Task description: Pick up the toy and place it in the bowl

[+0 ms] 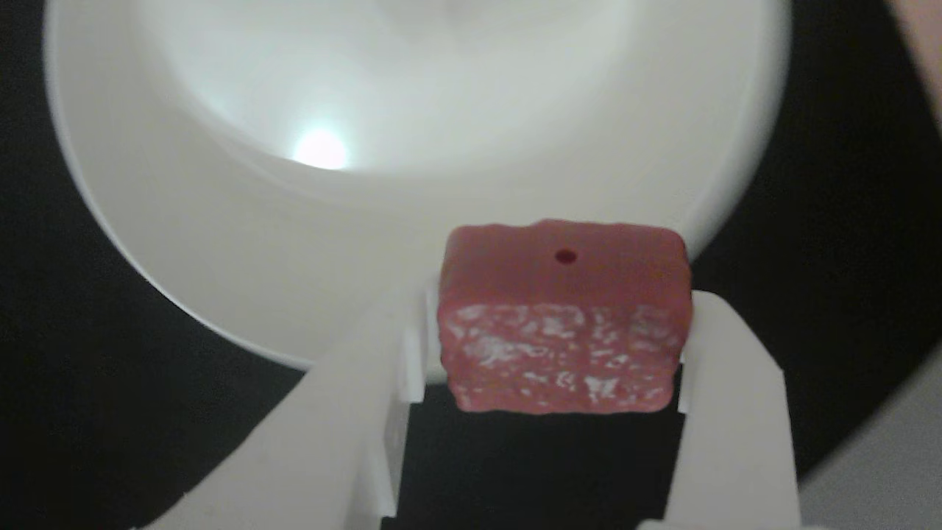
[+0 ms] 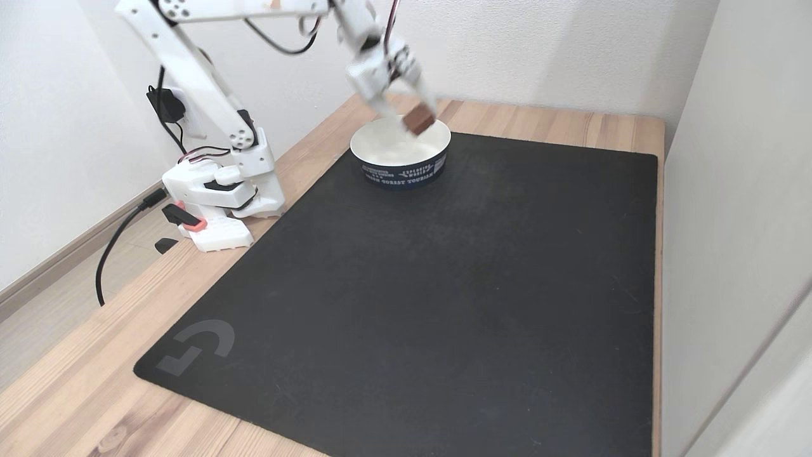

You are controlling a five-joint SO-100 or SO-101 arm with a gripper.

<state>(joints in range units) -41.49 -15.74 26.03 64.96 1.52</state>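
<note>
The toy (image 1: 563, 320), a small dark-red block with a white-flecked face and a tiny round hole, sits clamped between the two white fingers of my gripper (image 1: 559, 346). In the fixed view the gripper (image 2: 419, 120) holds the toy (image 2: 419, 119) in the air just above the right part of the bowl's rim. The bowl (image 2: 399, 171) is white inside with a dark blue printed outer wall, and stands at the far edge of the black mat. Seen from the other view, the bowl's white inside (image 1: 353, 221) spreads out beyond the toy, and nothing lies in it.
A black mat (image 2: 444, 285) covers most of the wooden table (image 2: 76, 393). The arm's white base (image 2: 216, 203) stands at the mat's left, with cables running off the table's left edge. White walls close in behind and on the right.
</note>
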